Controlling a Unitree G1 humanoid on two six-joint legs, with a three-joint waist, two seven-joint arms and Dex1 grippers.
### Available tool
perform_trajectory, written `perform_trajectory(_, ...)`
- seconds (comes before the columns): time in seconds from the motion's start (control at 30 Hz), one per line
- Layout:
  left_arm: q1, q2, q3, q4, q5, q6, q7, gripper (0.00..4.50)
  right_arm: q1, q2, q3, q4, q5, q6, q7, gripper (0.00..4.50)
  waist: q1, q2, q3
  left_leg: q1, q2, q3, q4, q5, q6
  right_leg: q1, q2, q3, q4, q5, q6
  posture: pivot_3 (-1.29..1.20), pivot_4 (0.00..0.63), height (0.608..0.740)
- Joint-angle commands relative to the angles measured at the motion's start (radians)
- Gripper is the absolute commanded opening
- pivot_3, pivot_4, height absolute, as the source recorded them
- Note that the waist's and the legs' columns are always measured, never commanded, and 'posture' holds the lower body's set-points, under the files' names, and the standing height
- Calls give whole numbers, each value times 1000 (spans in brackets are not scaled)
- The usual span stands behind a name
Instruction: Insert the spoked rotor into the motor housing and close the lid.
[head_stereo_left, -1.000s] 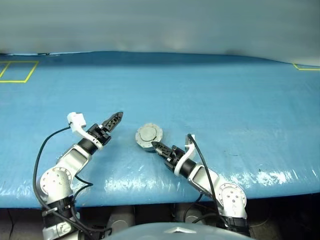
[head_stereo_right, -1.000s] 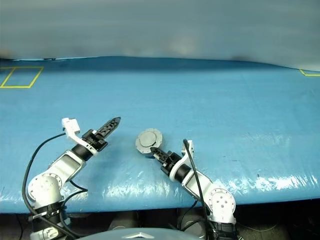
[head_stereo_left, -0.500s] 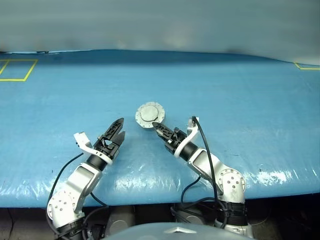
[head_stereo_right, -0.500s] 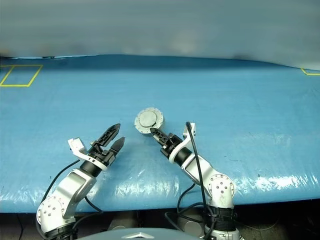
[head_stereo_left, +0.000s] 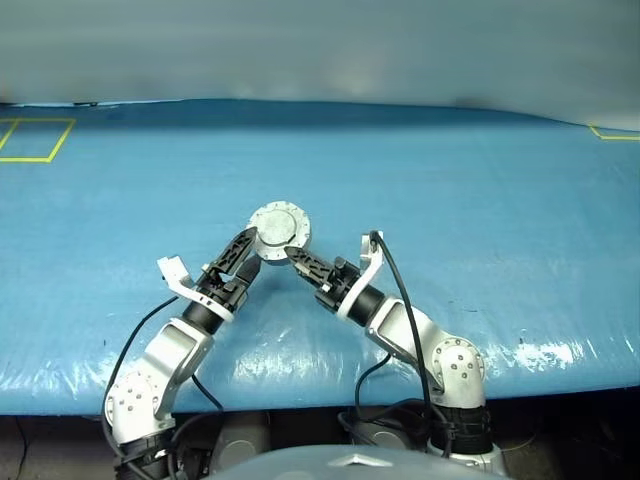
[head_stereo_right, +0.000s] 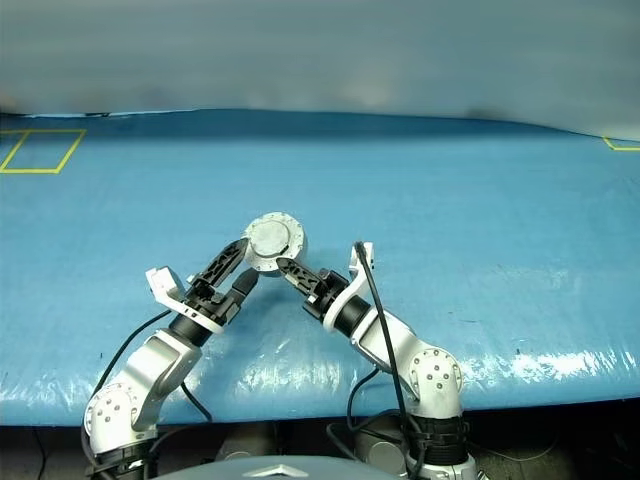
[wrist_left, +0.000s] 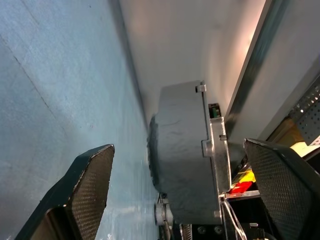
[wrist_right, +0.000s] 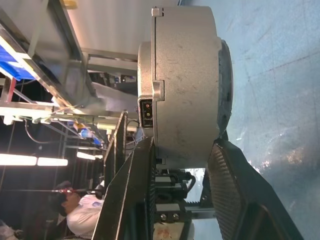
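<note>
A blue-covered tabletop (head_stereo_left: 450, 190) carries the work. We find the motor housing (head_stereo_left: 279, 229) lifted clear of it at centre, lid shut against it, clamped by the right gripper (head_stereo_left: 297, 261). The left gripper (head_stereo_left: 243, 254), jaws spread wide, sits just beside its left flank. We judge a handover or regrasp is in hand; next, the left must close squarely on the rim.
</note>
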Motion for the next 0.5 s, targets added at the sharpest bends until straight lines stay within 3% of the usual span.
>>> perform_trajectory(0.03,-21,-5,-21,13,-29,-11,-21,4500,-14,0,24,-76,71,-1,24,1151,0,0,0,0,0,0,0,0,0,0,0,0,0,0,0,0,150,740)
perform_trajectory(0.23,-43,-8,-63,61,-37,-2,7,4500,-8,-21,53,-80,88,-2,24,1151,-1,0,0,0,0,0,0,0,0,0,0,0,0,0,0,0,150,740)
perform_trajectory(0.33,-41,-8,-70,76,-45,-2,23,3937,-5,-28,61,-81,82,-11,28,1151,0,0,0,0,0,0,0,0,0,0,0,0,0,0,0,0,150,740)
perform_trajectory(0.5,-37,-2,-64,64,-47,-20,19,2460,1,-50,66,-92,6,-29,58,1151,0,0,0,0,0,0,1,0,0,0,0,0,1,0,0,0,150,740)
